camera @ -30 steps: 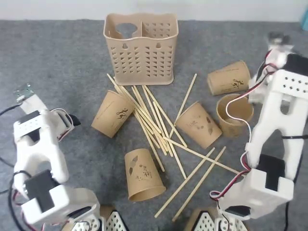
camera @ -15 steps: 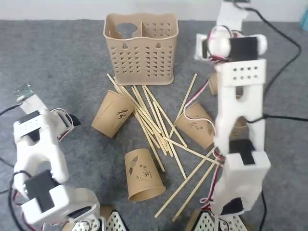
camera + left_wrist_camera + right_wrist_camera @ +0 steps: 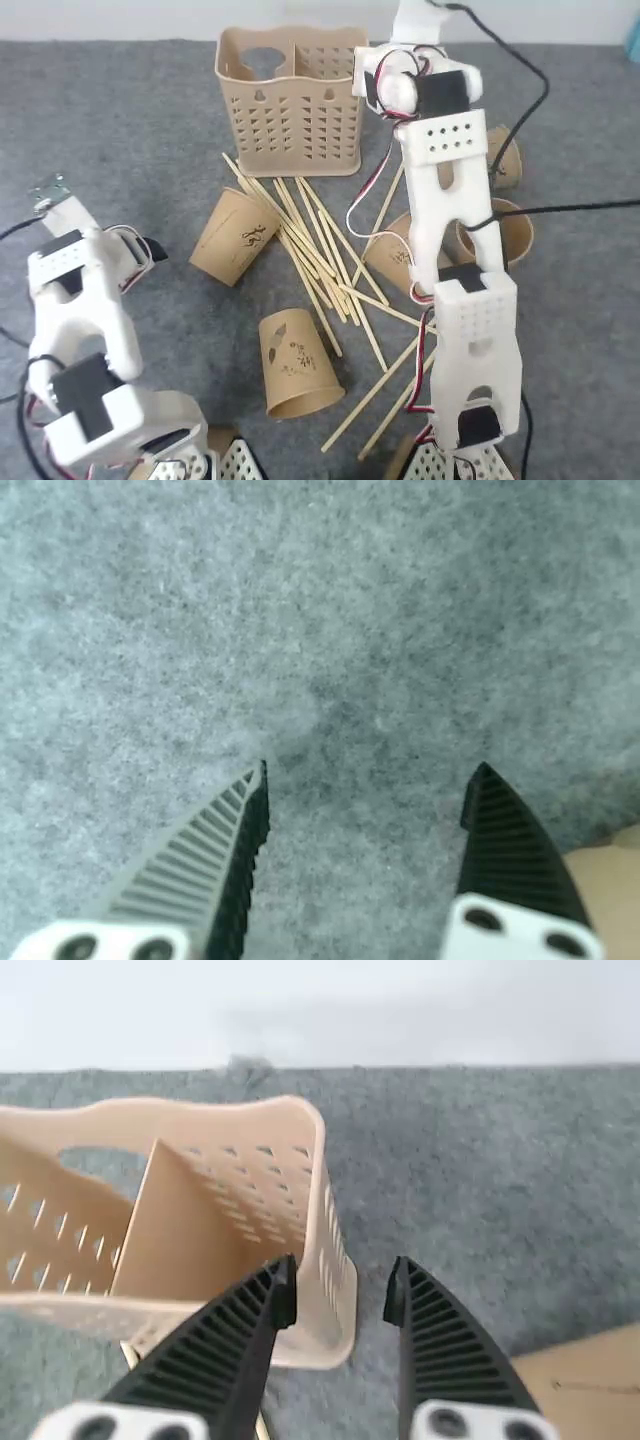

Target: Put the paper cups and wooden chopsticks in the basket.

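Hanging over the right end of the basket [image 3: 322, 1210], my right claw [image 3: 340, 1275] is open a little and holds nothing. The basket stands near the far edge of the table [image 3: 120, 120]. My left claw [image 3: 372, 780] is open wide over bare grey table by the left edge, and it holds nothing too. Five paper cups [image 3: 235, 237] sit out on the middle of the table, most lying on their sides. The wooden chopsticks [image 3: 312, 255] lie scattered between the cups, just in front of the basket.
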`<state>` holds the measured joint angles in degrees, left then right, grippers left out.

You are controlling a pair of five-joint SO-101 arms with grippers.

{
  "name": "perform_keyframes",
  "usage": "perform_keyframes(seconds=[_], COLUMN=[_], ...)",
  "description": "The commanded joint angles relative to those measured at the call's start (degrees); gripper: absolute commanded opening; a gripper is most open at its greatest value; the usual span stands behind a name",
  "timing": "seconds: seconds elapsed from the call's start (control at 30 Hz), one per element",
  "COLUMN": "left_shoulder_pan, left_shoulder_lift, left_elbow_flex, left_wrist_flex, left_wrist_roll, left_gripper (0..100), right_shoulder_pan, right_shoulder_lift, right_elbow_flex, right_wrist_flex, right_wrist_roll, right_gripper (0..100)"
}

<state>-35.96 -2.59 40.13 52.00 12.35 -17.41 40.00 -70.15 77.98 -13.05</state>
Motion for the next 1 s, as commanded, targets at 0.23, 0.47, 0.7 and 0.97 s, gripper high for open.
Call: perform_keyframes(seconds=[0.23, 0.47, 0.7, 0.97], left_shoulder_pan=[0.62, 0.62, 0.62, 0.62], left_shoulder_lift=[0.0, 0.0, 0.0, 0.0], left_elbow_flex=[-2.51, -2.51, -2.51, -2.42], left_wrist_flex=[-0.79, -0.79, -0.79, -0.79], left_wrist_roll=[0.44, 0.44, 0.44, 0.44], left_gripper=[30, 30, 30, 30], right_shoulder_pan=[-2.51, -2.24, 5.93, 16.31], right_shoulder_lift=[6.73, 6.02, -3.12, -7.25], right_elbow_flex=[-2.64, -2.9, -2.9, -2.81], right_wrist_flex=[-4.18, 5.05, 10.77, 14.11], right_wrist_roll=[-0.18, -0.44, -4.48, -4.66], right_gripper=[15.9, 0.7, 0.6, 0.6])
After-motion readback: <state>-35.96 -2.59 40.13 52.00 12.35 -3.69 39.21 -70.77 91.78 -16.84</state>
